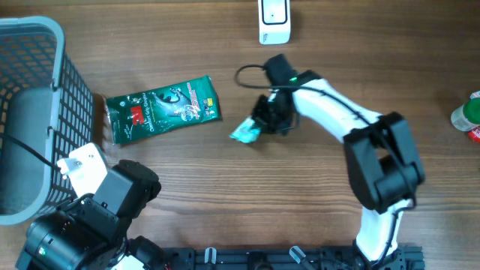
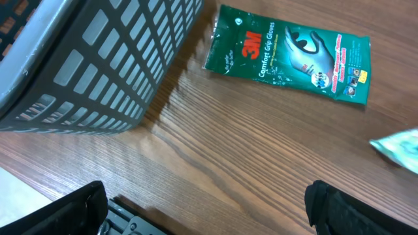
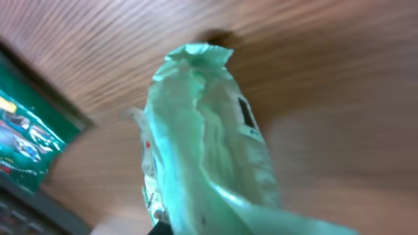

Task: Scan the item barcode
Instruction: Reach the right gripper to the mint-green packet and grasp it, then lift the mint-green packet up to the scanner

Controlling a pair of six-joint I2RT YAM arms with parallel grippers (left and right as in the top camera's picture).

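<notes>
The right fingers (image 1: pixel 264 121) are pressed together on a pale green packet (image 1: pixel 244 133), pinching it near the middle of the table (image 1: pixel 225 195), a little toward the far edge. In the overhead view the packet sticks out to the left of the dark fingers, low over the wood; whether it touches the surface cannot be told. The right wrist view is filled by the packet's crinkled film, with a small dark mark on one face, and is too blurred to read. A white scanner (image 1: pixel 274 19) stands at the far edge of the table, apart from the packet. A green glove packet (image 1: pixel 161 109) marked 3M lies flat to the left of the pinched packet, between it and a grey mesh basket (image 1: pixel 73 90) at the left edge. The left fingers (image 2: pixel 349 209) are spread wide and hold nothing, high over the wood near the front left corner, with the basket just beside them. A bottle (image 1: pixel 469 117) with a green top shows partly at the right edge.
</notes>
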